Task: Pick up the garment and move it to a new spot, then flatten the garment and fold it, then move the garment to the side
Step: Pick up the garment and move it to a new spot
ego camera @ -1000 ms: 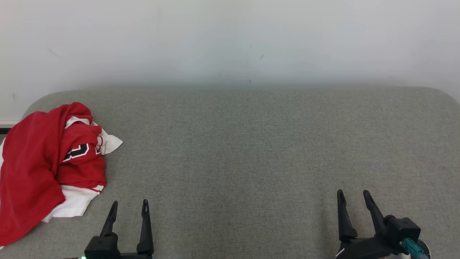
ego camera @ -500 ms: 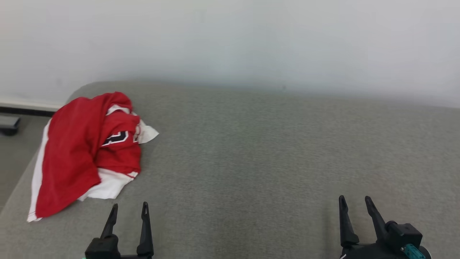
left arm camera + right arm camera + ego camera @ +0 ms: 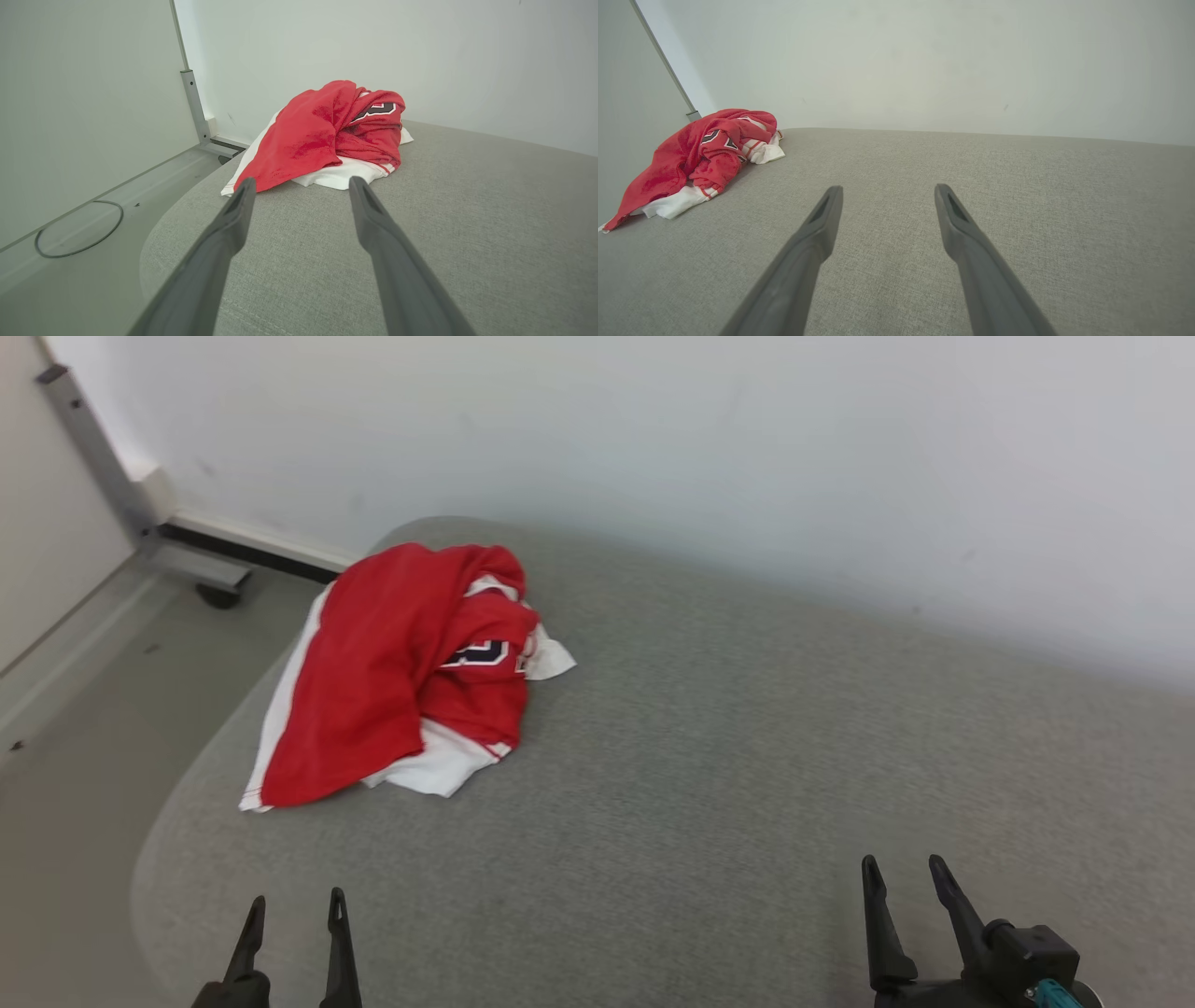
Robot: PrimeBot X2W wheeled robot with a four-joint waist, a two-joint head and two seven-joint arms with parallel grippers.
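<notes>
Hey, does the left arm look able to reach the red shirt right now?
Likely yes: the left gripper is open and points at the red shirt, with just bare grey cushion between them.

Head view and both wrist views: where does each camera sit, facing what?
Head view: on the head, looking down at grey cushion, red jersey; left claw, right claw below.
Left wrist view: on left wrist, facing jersey between its fingers.
Right wrist view: on right wrist, facing wall over cushion; own fingers.
Shared: all show the jersey.
</notes>
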